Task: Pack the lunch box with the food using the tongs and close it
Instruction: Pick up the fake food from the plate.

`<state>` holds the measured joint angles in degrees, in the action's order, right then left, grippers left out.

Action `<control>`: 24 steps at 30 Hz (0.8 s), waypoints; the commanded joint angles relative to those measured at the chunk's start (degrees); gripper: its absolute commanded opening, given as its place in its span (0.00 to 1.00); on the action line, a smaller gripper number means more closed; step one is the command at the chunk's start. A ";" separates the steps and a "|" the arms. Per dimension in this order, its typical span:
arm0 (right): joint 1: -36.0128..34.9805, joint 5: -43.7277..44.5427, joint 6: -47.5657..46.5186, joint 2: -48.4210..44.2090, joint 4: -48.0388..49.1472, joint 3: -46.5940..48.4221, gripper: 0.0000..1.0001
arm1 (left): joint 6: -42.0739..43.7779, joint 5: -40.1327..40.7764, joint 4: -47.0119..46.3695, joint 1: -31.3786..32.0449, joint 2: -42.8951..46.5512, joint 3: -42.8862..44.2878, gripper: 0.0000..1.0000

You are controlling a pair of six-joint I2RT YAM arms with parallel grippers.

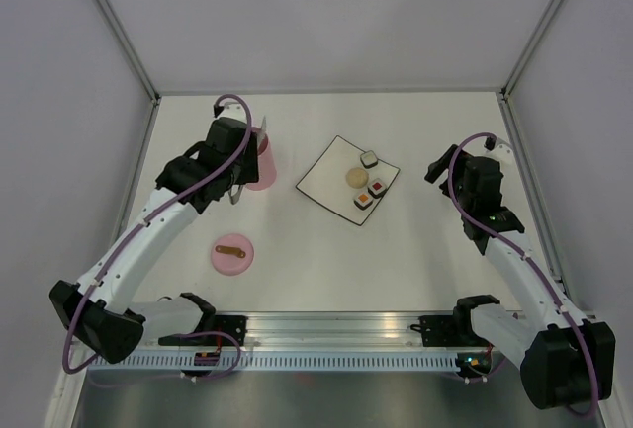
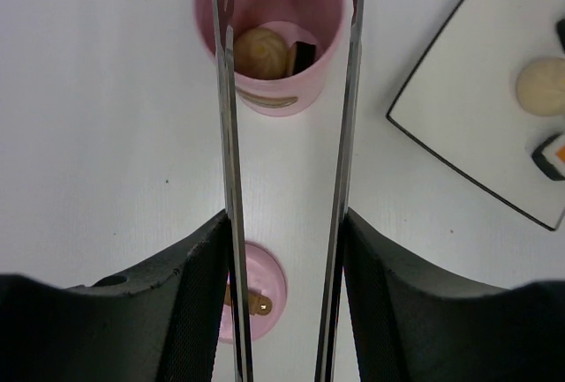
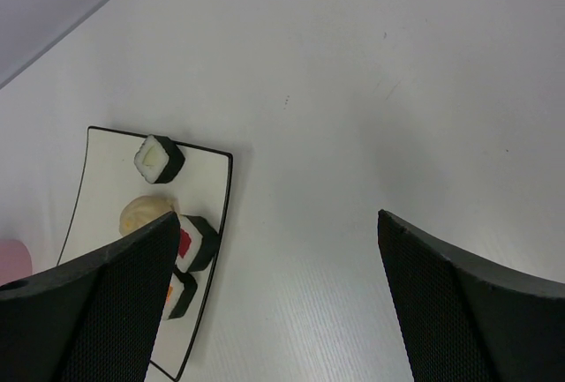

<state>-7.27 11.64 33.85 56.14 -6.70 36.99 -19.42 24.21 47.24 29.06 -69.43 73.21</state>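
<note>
The pink lunch box (image 2: pixel 311 82) stands upright at the back left, and a beige ball (image 2: pixel 259 52) lies inside it next to a dark-edged piece. My left gripper (image 2: pixel 287 223) holds the silvery tongs (image 2: pixel 228 135), whose two arms stand apart with their tips over the box mouth and nothing between them. The pink lid (image 1: pixel 232 254) lies flat on the table with its brown handle up. On the white plate (image 1: pixel 321 179) are three sushi rolls (image 1: pixel 370 159) and one beige ball (image 1: pixel 354 177). My right gripper (image 3: pixel 282 311) hangs open, to the right of the plate, holding nothing.
White walls with metal corner posts close in the table at the back and sides. An aluminium rail (image 1: pixel 336 329) carrying both arm bases runs along the near edge.
</note>
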 commanded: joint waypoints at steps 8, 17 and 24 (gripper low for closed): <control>0.06 6.55 2.80 0.99 -4.37 2.47 0.98 | -1.05 -3.02 -3.29 19.36 -9.40 11.60 0.57; 0.06 7.96 1.40 -1.82 -5.96 1.42 0.98 | -4.13 -4.26 -11.72 22.36 -20.12 8.35 0.57; 0.06 6.73 1.57 -1.65 -5.25 0.10 0.98 | -4.40 -6.45 -12.96 22.71 -24.43 9.05 0.58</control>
<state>-7.27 18.09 35.59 54.81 -12.10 37.28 -21.80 19.79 38.17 51.16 -93.30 81.12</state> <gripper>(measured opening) 0.979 0.580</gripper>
